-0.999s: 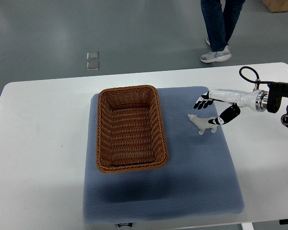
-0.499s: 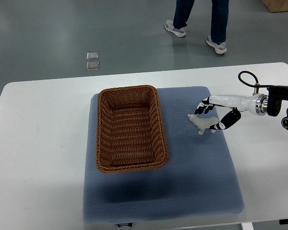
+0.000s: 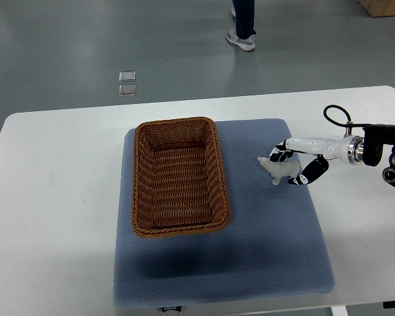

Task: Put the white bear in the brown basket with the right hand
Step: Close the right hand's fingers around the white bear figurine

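The white bear (image 3: pixel 275 169) is a small white figure lying on the blue-grey mat (image 3: pixel 250 250), right of the brown wicker basket (image 3: pixel 178 175). The basket holds nothing. My right hand (image 3: pixel 288 165) comes in from the right edge and sits low over the bear's rear. Its fingers (image 3: pixel 279 155) are on the far side of the bear and its thumb (image 3: pixel 311 172) on the near side. They bracket the bear without closing on it. The bear rests on the mat.
The mat lies on a white table (image 3: pixel 52 197). A person's leg and shoe (image 3: pixel 245 36) show on the floor beyond the table. A black cable loop (image 3: pixel 334 115) arches over my right wrist.
My right hand has come down and moved slightly left, so its fingers now flank the bear. The bear has not moved. The person has walked left across the floor.
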You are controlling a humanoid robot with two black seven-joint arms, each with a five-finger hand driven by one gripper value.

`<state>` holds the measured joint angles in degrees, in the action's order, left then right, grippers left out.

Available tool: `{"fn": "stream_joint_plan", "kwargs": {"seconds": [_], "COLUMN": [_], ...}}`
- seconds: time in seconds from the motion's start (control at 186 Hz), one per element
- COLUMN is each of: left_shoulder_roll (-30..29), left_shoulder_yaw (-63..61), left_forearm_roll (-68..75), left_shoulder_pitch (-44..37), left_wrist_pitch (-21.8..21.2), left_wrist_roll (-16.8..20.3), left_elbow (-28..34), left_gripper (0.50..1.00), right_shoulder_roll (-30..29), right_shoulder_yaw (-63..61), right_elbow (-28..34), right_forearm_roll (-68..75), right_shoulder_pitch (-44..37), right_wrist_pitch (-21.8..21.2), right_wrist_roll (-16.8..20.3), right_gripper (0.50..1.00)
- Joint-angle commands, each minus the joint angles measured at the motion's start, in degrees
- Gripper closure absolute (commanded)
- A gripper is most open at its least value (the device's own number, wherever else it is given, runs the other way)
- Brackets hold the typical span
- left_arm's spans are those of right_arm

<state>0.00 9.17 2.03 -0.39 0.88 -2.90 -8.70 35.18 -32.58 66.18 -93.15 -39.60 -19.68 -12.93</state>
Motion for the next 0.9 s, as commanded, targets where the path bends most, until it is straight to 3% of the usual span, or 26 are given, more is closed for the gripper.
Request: {"fn": "stream_joint_plan", "kwargs": {"seconds": [0.0, 0.07, 0.247, 0.639, 0.897], "left_shoulder_roll": [0.0, 0.0, 0.0, 0.0, 0.0], "left_shoulder_yaw": [-0.03, -0.03, -0.03, -0.03, 0.06], "left_forearm_roll": [-0.01, -0.01, -0.01, -0.01, -0.01], "left_shoulder_pitch": [0.04, -0.05, 0.04, 0.04, -0.05], "left_wrist_pitch": [0.0, 0.0, 0.0, 0.0, 0.0], "left_wrist_roll": [0.08, 0.0, 0.0, 0.0, 0.0], "left_elbow": [0.0, 0.0, 0.0, 0.0, 0.0], "left_gripper": [0.5, 0.5, 0.5, 0.5, 0.5], "right_shoulder_roll": [-0.11, -0.11, -0.11, 0.06, -0.29], "right_shoulder_yaw": [0.42, 0.59, 0.68, 0.24, 0.06], "right_elbow": [0.0, 0.0, -0.08, 0.0, 1.41], "right_forearm_roll": [-0.45, -0.54, -0.89, -0.54, 0.34], "right_shoulder_pitch": [0.05, 0.05, -0.04, -1.1, -8.21], "right_wrist_pitch": [0.0, 0.0, 0.08, 1.93, 1.84], "right_wrist_roll": [0.01, 0.09, 0.62, 0.88, 0.88], "right_gripper": [0.791, 0.875, 1.0, 1.0, 1.0]}}
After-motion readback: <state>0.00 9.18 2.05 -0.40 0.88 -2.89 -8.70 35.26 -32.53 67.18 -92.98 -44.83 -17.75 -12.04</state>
